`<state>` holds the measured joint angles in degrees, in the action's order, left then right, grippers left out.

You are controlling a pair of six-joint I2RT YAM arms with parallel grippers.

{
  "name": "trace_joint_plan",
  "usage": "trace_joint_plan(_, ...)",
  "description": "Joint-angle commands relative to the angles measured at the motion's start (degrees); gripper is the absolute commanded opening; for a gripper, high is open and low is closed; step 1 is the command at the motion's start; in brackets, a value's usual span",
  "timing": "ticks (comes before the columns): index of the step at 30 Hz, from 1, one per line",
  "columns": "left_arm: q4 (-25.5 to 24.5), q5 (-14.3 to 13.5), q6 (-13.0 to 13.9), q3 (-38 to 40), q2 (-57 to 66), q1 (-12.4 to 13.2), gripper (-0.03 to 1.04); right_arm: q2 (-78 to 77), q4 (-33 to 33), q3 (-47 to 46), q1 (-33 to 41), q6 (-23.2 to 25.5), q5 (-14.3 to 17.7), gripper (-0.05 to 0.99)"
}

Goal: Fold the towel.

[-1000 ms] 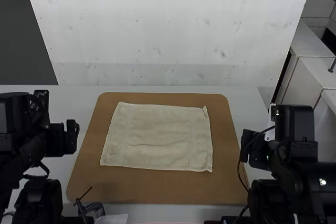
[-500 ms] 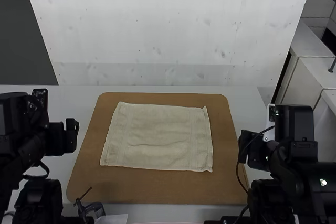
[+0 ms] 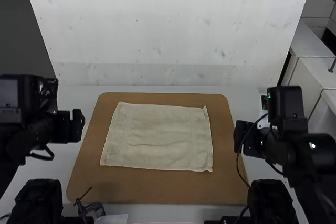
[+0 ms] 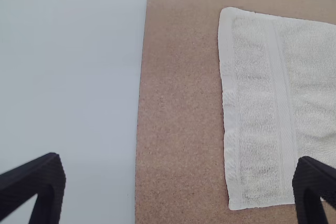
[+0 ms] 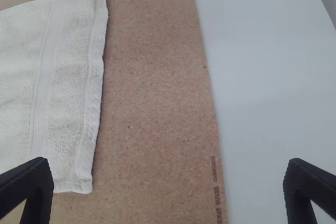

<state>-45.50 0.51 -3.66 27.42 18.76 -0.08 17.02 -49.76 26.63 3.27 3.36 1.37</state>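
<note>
The left gripper (image 3: 79,125) is hovering above the white table (image 3: 73,95), just outside the brown board's (image 3: 157,191) left edge, and the right gripper (image 3: 243,138) is hovering near the board's right edge. The towel (image 3: 157,135) is lying on the board between them, to the right of the left gripper and to the left of the right gripper, touching neither. It is lying spread out, with shallow creases running across its middle and its far corner toward the right gripper poking out a little. In its wrist view, the left gripper (image 4: 178,160) is holding its fingers spread wide; in the other wrist view, the right gripper (image 5: 168,162) is likewise keeping its fingers well apart, the towel's hemmed side edge showing beside the bare brown surface
</note>
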Motion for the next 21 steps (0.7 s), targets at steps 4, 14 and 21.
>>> trace_joint_plan(4, 4.71, 1.33, 1.55, 7.56, 18.77, -2.30, 0.97, 20.34, 8.01, 5.45, 0.78, 1.39, -1.98, 0.96)
trace_joint_plan(14, 14.47, -0.51, 1.90, 16.17, 42.32, -1.24, 0.96, 55.05, 22.07, 16.70, 4.20, 3.06, -2.42, 0.94)
trace_joint_plan(21, 19.83, -0.51, 1.73, 18.28, 51.28, -1.15, 0.96, 76.68, 22.60, 29.71, 8.60, 4.64, -2.86, 0.90)
